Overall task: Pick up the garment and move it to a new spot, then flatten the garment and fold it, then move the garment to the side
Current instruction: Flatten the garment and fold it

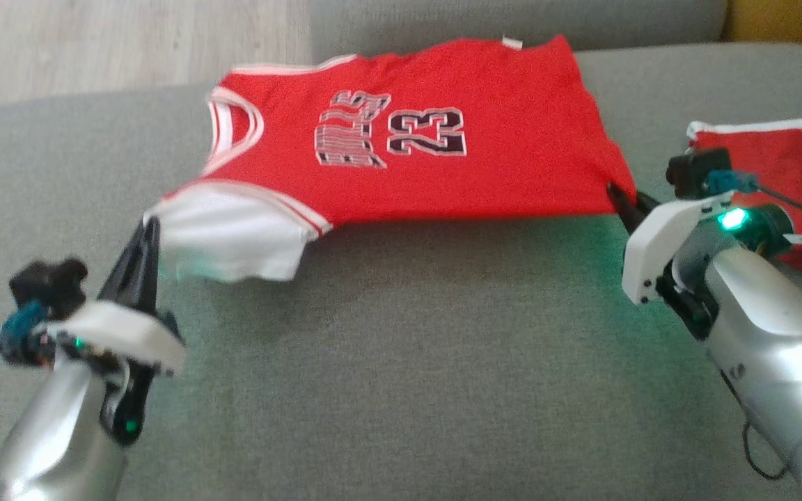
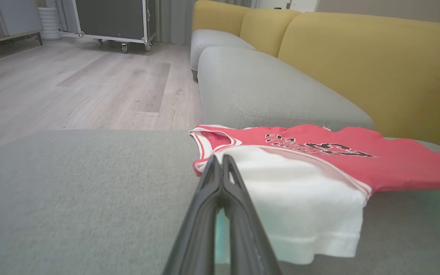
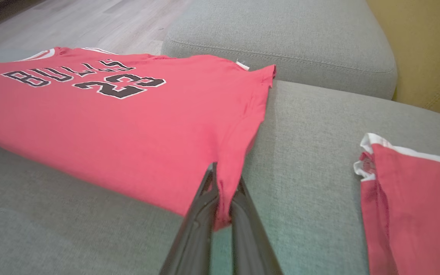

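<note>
A red fabric basketball jersey (image 1: 512,160) with white trim and black "BULLS 23" lettering lies spread across a grey upholstered sofa cushion (image 1: 401,362), toward 12 o'clock in the head view. Its neck opening points to 9 o'clock and its hem to 3 o'clock.

The left tool (image 1: 152,224), at 8 o'clock, is clenched on the edge of the jersey's white sleeve panel (image 1: 234,236). In the left wrist view its two dark fingers (image 2: 208,183) are pressed together against the white cloth, which droops below them toward 4 o'clock.

The right tool (image 1: 622,203), at 3 o'clock, is clamped on the near hem corner of the jersey. In the right wrist view a strip of red cloth is pinched between its fingers (image 3: 201,206).

The jersey's near edge is held up off the cushion between the two tools and casts a shadow beneath, while its far edge rests on the cushion.

A second red cloth with a white band (image 1: 784,160) lies on the same cushion at 3 o'clock, just beyond the right tool and apart from the jersey. Yellow sofa backrests (image 2: 357,57) and a pale wooden floor (image 2: 71,76) show in the left wrist view.
</note>
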Motion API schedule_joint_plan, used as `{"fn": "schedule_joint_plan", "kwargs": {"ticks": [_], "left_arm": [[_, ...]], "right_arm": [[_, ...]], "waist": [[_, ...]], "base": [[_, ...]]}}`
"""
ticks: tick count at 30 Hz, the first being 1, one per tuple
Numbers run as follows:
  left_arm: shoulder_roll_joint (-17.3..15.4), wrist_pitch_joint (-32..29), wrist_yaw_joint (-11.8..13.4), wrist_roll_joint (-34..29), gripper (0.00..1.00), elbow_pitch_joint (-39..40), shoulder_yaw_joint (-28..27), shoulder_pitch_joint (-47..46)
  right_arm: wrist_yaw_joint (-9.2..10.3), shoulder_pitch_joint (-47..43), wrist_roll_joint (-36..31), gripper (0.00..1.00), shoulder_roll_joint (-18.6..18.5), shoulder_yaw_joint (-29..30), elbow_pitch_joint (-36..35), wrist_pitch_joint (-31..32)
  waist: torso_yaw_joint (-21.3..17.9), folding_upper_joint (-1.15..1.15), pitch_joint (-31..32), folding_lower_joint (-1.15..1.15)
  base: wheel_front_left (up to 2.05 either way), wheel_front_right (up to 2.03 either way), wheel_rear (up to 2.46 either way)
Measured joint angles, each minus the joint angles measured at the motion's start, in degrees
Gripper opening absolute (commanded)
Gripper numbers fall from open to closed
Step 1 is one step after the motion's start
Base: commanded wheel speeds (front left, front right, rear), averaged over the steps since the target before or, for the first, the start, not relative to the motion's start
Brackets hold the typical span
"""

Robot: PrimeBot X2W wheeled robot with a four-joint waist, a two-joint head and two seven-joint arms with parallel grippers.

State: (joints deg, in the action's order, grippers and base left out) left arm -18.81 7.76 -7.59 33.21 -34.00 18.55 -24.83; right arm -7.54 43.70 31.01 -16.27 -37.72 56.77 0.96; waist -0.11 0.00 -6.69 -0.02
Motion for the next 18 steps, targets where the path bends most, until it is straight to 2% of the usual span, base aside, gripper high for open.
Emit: {"fn": "schedule_joint_plan", "kwargs": {"ticks": [5,9,18], "left_arm": [[-2.1,-3.0,0.9,1.4,0.00,7.3,0.0,8.3],[-3.3,-5.3,3.2,2.5,0.00,13.9,-0.1,14.4],[-4.6,-9.3,6.7,3.6,0.00,24.8,-0.1,21.7]], "right_arm": [[0.00,-4.3,5.3,0.00,-3.4,-4.7,-5.7,3.9],[0.00,-8.4,8.6,0.00,-5.9,-6.9,-10.1,6.5],[0.00,-12.8,11.3,0.00,-9.3,-6.2,-17.0,7.8]], "waist": [[-0.4,0.00,3.7,0.00],[-1.0,0.00,6.3,0.00],[-1.8,0.00,7.4,0.01]], "base": [[0.00,0.00,0.00],[0.00,0.00,0.00],[0.00,0.00,0.00]]}}
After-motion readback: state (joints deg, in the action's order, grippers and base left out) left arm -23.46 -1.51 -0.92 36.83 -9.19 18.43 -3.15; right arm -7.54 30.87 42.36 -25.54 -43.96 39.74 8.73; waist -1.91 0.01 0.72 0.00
